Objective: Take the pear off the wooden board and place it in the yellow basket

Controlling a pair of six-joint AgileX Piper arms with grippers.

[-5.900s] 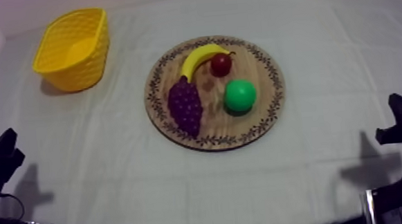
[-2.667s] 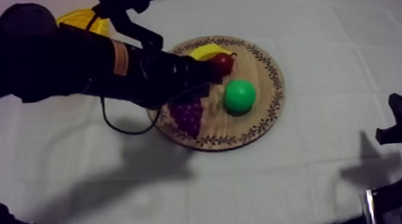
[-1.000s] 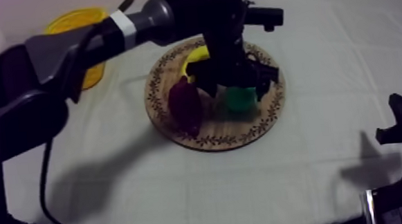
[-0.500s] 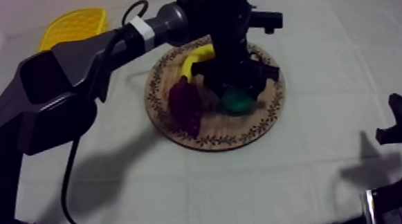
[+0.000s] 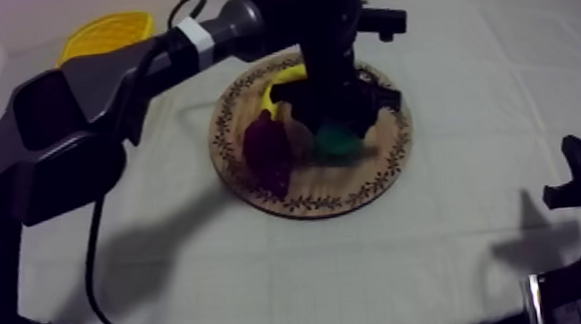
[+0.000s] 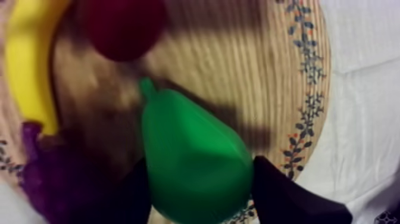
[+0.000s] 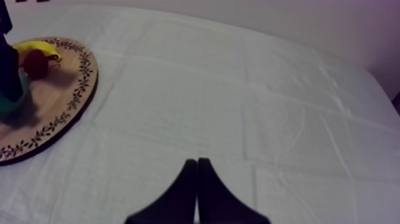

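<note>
Compared with half a second ago, the left gripper and the pear sit a shade farther up the board in the top view. I read that as the start of the lift, though I cannot tell whether the pear is clear of the wood.

Nearest, at the table's near right side, the right gripper rests low over bare cloth. Its fingers lie together as a narrow wedge with nothing in them. It is well apart from the board, so it leaves the work space free.

On the board, the left gripper comes down from above and its black fingers press against the pear's two flanks at the fat end. The stem end points toward the small red fruit. Gripping across the widest part probably keeps the smooth fruit from squirting out.

The pear has close neighbours: the grapes are just beside one finger, the banana lies beyond them and the red fruit is near the stem. The other finger stands near the patterned rim with only cloth past it.

Farthest off, the yellow basket stands at the far left, partly behind the arm. The way there crosses the banana and the board's rim, then open cloth. In my judgement the pear needs height before it goes sideways. It must also clear the basket's near wall.
</note>
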